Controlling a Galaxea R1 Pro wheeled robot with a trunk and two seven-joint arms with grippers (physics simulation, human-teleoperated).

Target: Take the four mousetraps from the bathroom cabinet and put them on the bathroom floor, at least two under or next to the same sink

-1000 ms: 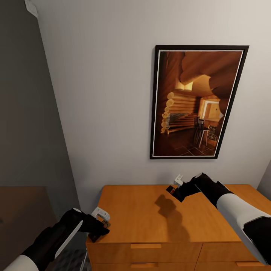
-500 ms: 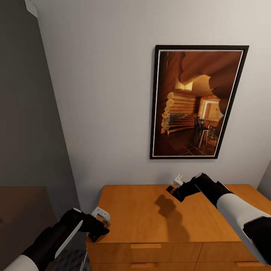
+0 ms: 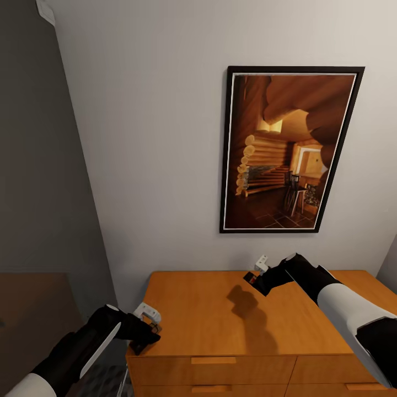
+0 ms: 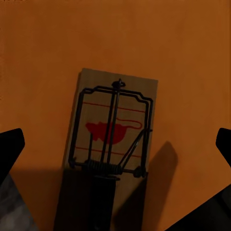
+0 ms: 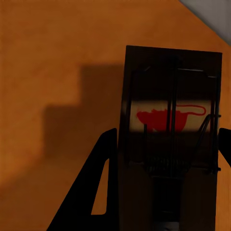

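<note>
Each gripper — left [image 3: 150,322] open, right [image 3: 256,271] clamping — is around a flat tan wooden mousetrap [image 4: 113,130] [image 5: 171,120] with dark wire and red mouse mark, above the orange-brown wooden cabinet [image 3: 220,314].

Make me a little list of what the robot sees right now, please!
place: orange-brown wooden cabinet against a pale wall
on the wall: framed picture of a log cabin room
left gripper: at the cabinet top's left front corner, open over a mousetrap
right gripper: raised above the cabinet top near the wall, holding a second mousetrap
trap look: tan board, dark wire, red mouse mark
drawers: shut
</note>
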